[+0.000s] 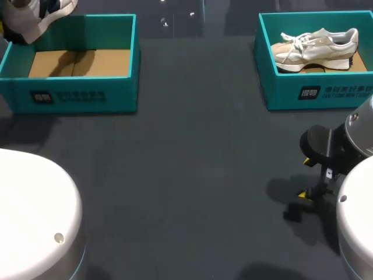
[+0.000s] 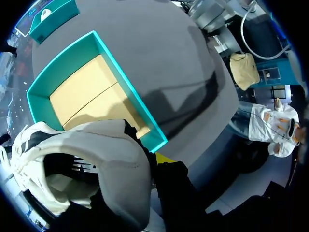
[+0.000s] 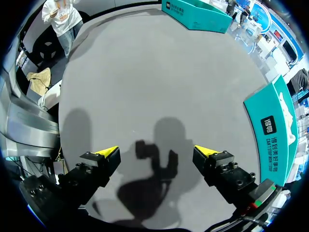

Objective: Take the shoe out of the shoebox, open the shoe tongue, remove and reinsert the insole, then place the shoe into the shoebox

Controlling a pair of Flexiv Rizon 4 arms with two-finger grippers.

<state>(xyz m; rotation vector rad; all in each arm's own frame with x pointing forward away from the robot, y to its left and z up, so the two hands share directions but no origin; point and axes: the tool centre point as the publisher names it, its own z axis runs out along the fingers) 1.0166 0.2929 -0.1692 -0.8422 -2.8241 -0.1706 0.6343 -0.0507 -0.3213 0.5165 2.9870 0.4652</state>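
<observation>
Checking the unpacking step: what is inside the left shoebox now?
Inside the left shoebox only its bare cardboard floor shows. The white shoe, held up above it, covers the box's far left corner, so that corner cannot be seen.

L hand [image 2: 155, 164] high, gripping shoe [image 2: 96, 159]; R hand [image 3: 157, 153] low, fingers [image 3: 206, 152] wide.

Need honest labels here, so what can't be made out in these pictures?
Held shoe: head view, cut off by the top edge.
Left gripper's hold on it: left wrist view, the shoe covers it.
Insole: left wrist view, shoe's opening too dark.
Right shoebox: head view, cut by right edge.
</observation>
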